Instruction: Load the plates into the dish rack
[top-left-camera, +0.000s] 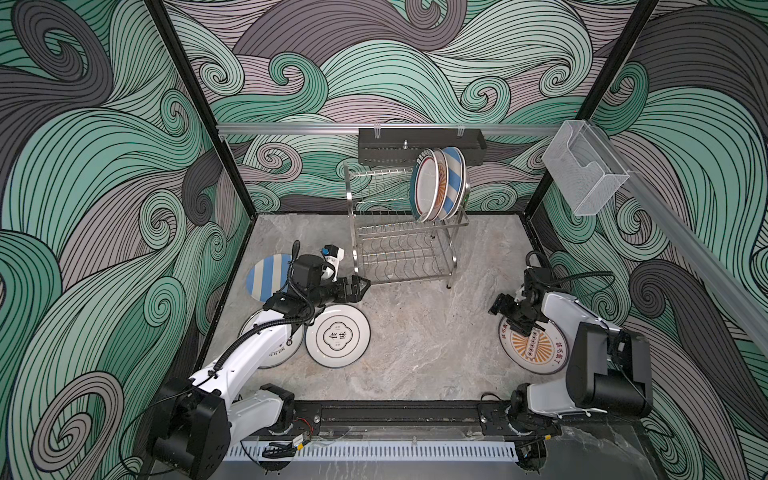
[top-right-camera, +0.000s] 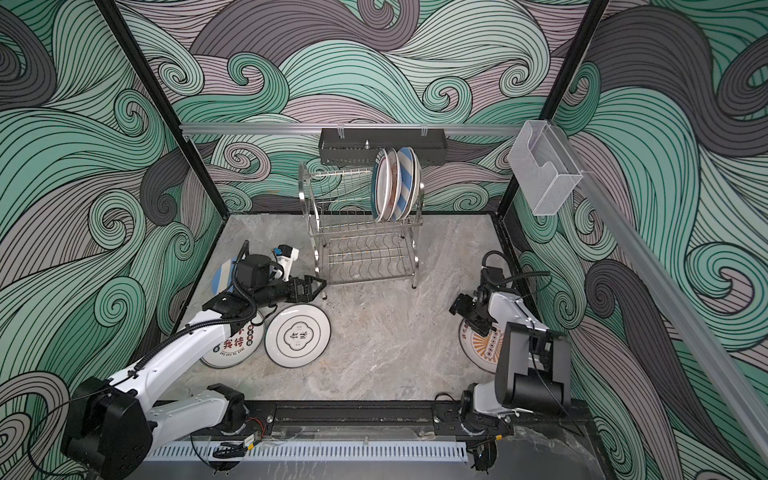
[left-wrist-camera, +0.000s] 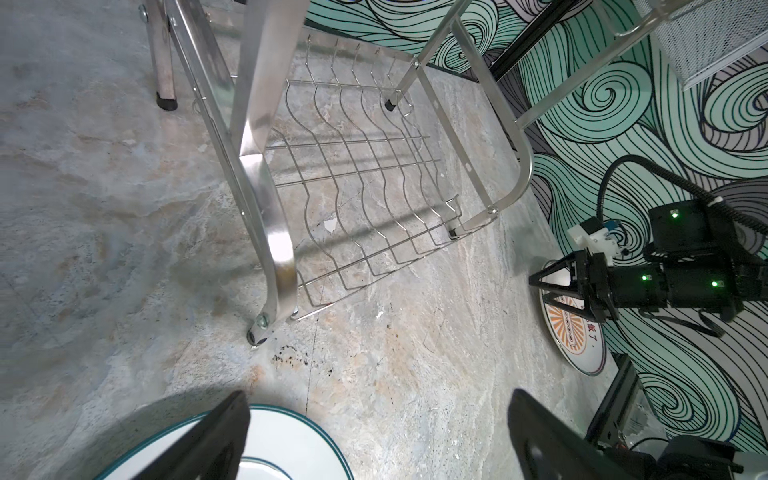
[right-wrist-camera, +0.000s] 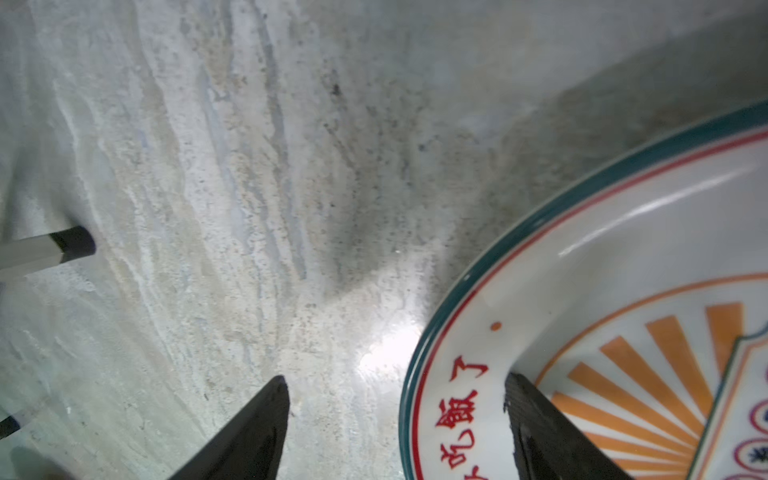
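The steel dish rack (top-left-camera: 399, 249) (top-right-camera: 361, 245) stands at the back of the table, with several plates (top-left-camera: 438, 185) (top-right-camera: 395, 185) upright in its upper tier. Flat on the table lie a blue-striped plate (top-left-camera: 266, 276), a white plate with Chinese characters (top-left-camera: 337, 336) (top-right-camera: 297, 334), and another plate (top-left-camera: 274, 349) partly under the left arm. My left gripper (top-left-camera: 361, 286) (left-wrist-camera: 378, 397) is open near the rack's front leg, one finger over the white plate's green rim (left-wrist-camera: 291, 432). My right gripper (top-left-camera: 509, 320) (right-wrist-camera: 397, 377) is open, its jaws straddling the rim of the orange sunburst plate (top-left-camera: 534, 347) (right-wrist-camera: 602, 257).
A black perforated tray (top-left-camera: 419, 145) hangs on the back rail behind the rack. A wire-mesh basket (top-left-camera: 586, 174) hangs on the right rail. The rack's lower shelf (left-wrist-camera: 365, 187) holds nothing. Patterned walls close the table on three sides.
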